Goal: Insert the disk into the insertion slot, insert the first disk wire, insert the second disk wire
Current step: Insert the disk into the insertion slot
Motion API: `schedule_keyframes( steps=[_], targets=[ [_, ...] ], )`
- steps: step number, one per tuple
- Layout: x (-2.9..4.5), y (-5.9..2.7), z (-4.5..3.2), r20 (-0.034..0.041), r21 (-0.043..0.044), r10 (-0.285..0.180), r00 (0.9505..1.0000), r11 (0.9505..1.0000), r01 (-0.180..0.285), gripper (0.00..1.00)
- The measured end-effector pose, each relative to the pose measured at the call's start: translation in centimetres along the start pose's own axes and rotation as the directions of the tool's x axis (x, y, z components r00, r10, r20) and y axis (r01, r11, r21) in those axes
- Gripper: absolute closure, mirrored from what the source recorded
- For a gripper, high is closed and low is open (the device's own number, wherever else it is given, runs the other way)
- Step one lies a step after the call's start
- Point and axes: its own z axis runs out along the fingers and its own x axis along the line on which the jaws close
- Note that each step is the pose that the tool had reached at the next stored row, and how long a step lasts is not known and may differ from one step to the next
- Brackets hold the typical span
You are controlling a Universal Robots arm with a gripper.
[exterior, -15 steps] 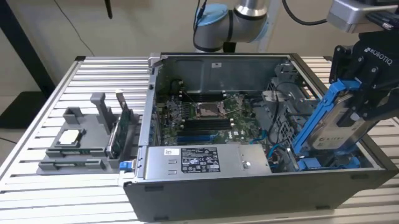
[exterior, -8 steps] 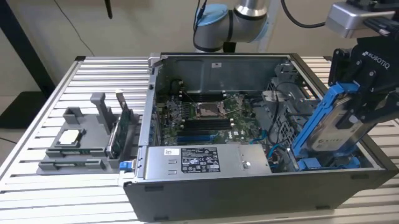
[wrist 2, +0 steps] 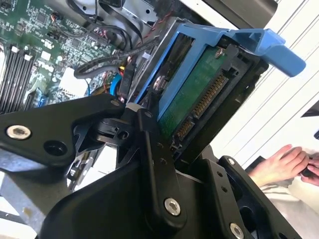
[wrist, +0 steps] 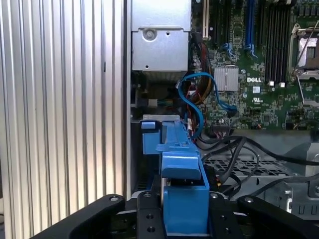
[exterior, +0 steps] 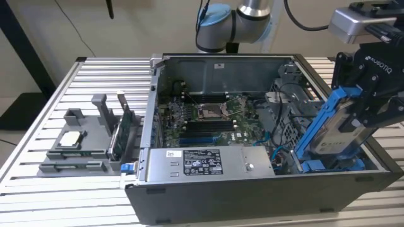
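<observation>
I see a slatted aluminium table [exterior: 82,85] carrying everything. The open dark computer case [exterior: 252,198] lies directly on the slats toward the exterior view's right. Just beside it, on the exterior view's left, a grey plastic parts holder [exterior: 69,165] also rests on the slats.

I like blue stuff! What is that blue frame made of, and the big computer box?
The blue frame around the disk looks like smooth moulded plastic: even colour, rounded tab. The computer box seems painted sheet metal: thin, flat, folded walls.
</observation>
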Motion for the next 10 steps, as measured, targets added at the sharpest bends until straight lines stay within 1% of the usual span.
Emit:
schedule_keyframes(
  steps=[5, 10],
  targets=[
    [0.0, -0.1, 0.44, 0.0024, 0.0001, 0.0, 1.0, 1.0, 0.0, 0.67],
    [-0.01, -0.1, 1.08, 0.0078, 0.0, 0.0, 1.0, 1.0, 0.0, 0.67]
  ],
)
